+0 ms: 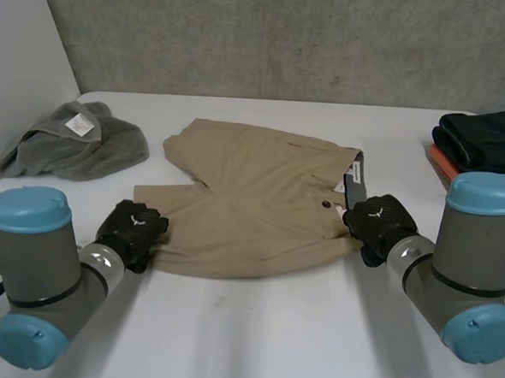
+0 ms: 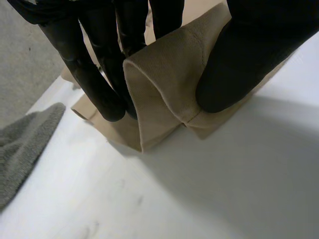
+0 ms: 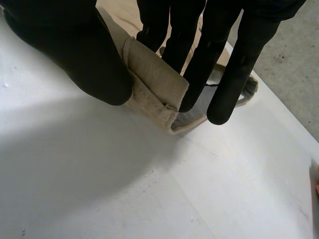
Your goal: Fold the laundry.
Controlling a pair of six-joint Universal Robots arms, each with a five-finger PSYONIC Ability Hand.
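As the left hand (image 1: 132, 229) pinches a leg hem of the centre-frame khaki shorts (image 1: 252, 197) and the right hand (image 1: 379, 224) seemingly the waistband corner, either shallow grip could slip.

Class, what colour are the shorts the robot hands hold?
The shorts are plain tan; head view shows it best.

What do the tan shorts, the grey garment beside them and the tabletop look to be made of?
The tan shorts: likely woven cotton twill, matte; fine diagonal ribbing shows in the wrist views. The grey garment: seemingly soft fleece or terry, with a fuzzy surface, slumped in a heap. The table: smooth, hard white top, perhaps laminate, with a faint sheen.
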